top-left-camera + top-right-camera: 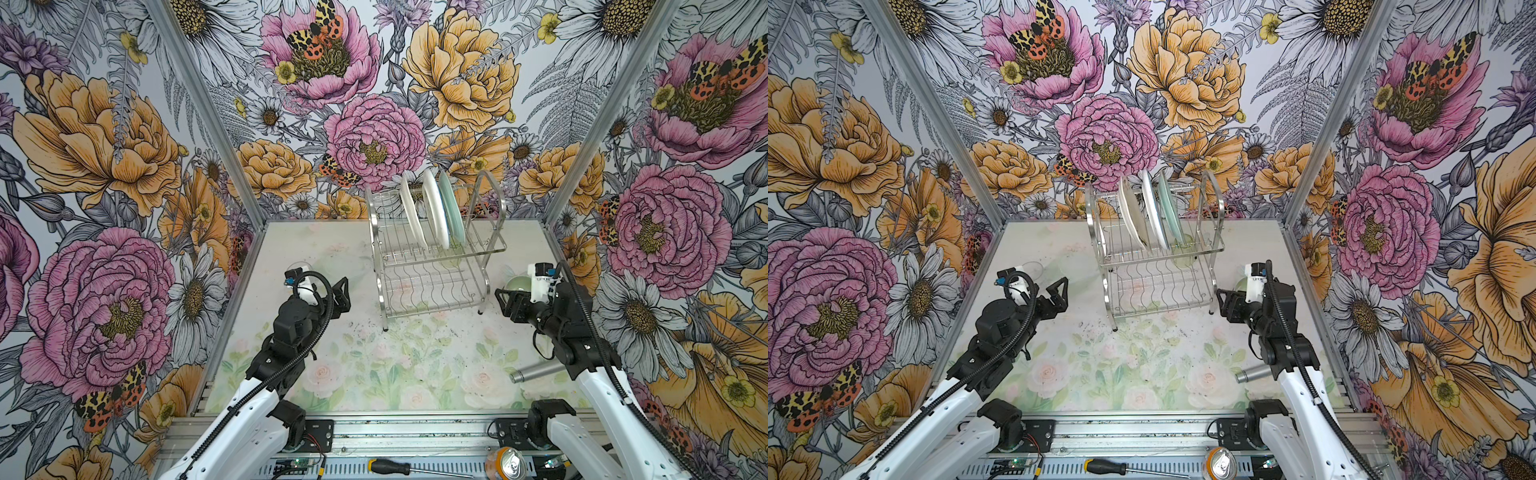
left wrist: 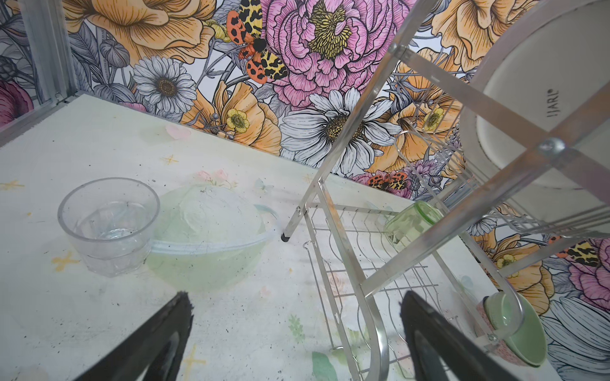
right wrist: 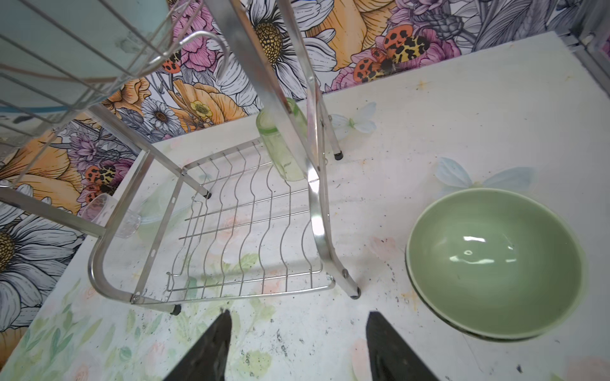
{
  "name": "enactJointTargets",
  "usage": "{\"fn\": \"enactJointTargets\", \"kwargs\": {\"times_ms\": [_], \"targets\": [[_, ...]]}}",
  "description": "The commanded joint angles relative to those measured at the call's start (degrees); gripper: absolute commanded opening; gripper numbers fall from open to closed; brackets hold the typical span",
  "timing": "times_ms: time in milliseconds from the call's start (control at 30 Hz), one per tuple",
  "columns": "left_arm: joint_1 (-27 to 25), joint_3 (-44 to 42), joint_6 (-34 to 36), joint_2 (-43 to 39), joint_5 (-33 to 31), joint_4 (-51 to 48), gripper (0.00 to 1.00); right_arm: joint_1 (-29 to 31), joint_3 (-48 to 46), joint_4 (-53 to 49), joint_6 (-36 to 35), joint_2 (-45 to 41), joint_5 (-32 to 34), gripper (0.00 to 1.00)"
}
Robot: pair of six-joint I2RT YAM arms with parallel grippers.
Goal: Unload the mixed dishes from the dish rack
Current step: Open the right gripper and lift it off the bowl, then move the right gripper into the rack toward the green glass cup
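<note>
Toward the back of the table [image 1: 415,365], in both top views: dish rack [image 1: 432,286] [image 1: 1158,291] upright, with three plates on edge in its upper shelf. From left to right they are the cream plate [image 1: 412,212], white plate [image 1: 434,212] and mint plate [image 1: 452,208]. Left gripper [image 1: 341,296] is off the rack's left side and right gripper [image 1: 503,305] off its right side; neither touches the rack. Green bowl [image 1: 518,283] sits on the table just behind the right gripper. Grey cylinder [image 1: 536,371] lies on the table near the right arm. Left wrist view: left gripper [image 2: 297,316] spread wide, nothing between the jaws. Clear glass [image 2: 109,227] stands upright on the table, beside a pale pattern printed on the table top. Green tumbler [image 2: 409,224] lies on its side at the far end of the rack's lower shelf. Beyond the rack the green bowl sits inside a pink speckled bowl [image 2: 505,353]. Right wrist view: right gripper [image 3: 302,330] has its jaws parted and empty, over bare table. It sits between the rack's near foot and the green bowl [image 3: 495,260]. Tumbler [image 3: 280,148] rests against the rack's side frame.
</note>
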Motion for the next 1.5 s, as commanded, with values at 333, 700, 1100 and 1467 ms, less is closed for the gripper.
{"fn": "enactJointTargets", "kwargs": {"times_ms": [333,700,1100,1467], "targets": [[0.41,1.30,-0.88,1.40,1.88,1.91,0.99,21.42,-5.60,26.96,-0.48,6.98,5.01,0.81],[0.44,1.06,-0.13,-0.24,0.90,0.77,0.99,24.66,-5.03,40.86,-4.52,22.27,17.29,0.99],[0.64,0.53,0.50,-0.37,-1.52,0.68,0.99,24.62,-2.33,53.39,-7.07,35.61,21.49,1.00],[1.10,-0.28,0.78,-0.27,-2.48,0.98,0.99,22.47,2.76,55.35,-8.65,43.13,23.27,0.99]]}}
